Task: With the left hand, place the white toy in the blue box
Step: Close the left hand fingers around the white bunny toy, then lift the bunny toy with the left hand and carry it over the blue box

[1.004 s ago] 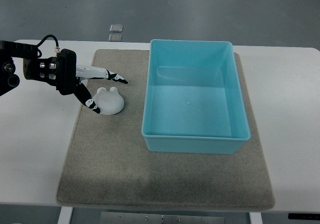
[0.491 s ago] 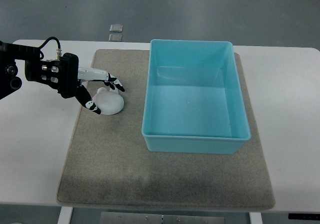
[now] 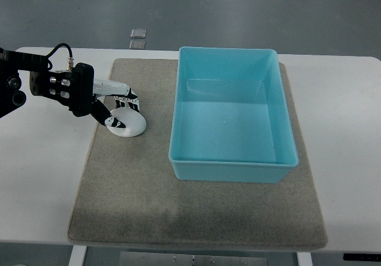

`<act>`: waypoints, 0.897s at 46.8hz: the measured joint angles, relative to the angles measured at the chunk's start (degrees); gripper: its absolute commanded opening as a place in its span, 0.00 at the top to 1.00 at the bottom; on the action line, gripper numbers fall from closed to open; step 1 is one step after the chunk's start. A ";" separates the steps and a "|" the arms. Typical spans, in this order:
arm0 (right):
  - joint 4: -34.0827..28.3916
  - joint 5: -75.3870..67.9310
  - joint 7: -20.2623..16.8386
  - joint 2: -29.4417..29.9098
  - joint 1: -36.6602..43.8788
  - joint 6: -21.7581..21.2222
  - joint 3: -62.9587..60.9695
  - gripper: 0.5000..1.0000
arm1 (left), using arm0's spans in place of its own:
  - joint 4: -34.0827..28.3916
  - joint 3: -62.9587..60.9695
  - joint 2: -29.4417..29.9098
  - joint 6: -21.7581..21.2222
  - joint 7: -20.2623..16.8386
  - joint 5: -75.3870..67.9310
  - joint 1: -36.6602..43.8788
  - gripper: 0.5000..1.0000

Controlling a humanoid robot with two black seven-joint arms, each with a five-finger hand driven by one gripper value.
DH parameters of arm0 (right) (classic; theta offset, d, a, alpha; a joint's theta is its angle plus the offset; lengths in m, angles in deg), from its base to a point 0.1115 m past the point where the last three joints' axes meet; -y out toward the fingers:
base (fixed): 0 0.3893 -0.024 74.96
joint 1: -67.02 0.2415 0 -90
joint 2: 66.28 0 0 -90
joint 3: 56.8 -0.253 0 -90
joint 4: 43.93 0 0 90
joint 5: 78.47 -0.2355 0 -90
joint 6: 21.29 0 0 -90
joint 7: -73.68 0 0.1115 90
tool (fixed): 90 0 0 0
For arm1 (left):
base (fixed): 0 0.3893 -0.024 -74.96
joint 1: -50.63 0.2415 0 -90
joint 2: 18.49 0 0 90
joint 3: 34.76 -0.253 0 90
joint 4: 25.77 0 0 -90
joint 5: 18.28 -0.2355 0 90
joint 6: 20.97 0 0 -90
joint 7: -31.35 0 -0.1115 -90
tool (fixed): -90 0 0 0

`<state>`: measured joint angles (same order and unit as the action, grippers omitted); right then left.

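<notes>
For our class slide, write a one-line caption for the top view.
Left hand closes around the white toy on the grey mat, beside the empty blue box.

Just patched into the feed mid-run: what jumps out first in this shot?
The big blue box dominates, sitting empty right of centre on the grey mat. To its left, the left robot hand comes in from the picture's left edge, its black-tipped fingers curled around the white toy, which rests on the mat, apart from the box.
</notes>
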<state>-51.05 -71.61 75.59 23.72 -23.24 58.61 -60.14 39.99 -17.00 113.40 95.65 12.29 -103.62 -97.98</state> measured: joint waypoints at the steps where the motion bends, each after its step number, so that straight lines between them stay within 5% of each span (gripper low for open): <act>1: 0.00 0.00 0.01 0.00 0.00 0.00 0.00 0.13 | 0.01 0.00 0.00 0.00 0.00 0.00 0.00 0.94; 15: 0.00 0.00 -0.01 0.00 0.00 0.00 0.00 0.13 | -0.13 0.93 -0.03 -0.99 0.05 0.29 -1.38 0.89; 30: 0.00 0.00 0.01 0.00 0.00 0.00 0.00 0.13 | -0.18 1.24 -0.01 -10.81 -0.01 0.95 -3.72 0.85; 42: 0.00 0.00 0.01 0.00 -0.01 0.00 0.00 0.13 | -0.13 3.76 -2.05 -14.48 0.20 1.06 -5.02 0.86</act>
<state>-51.05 -71.61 75.60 23.72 -23.26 58.61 -60.14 39.86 -13.24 111.35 81.17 12.49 -102.56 -103.01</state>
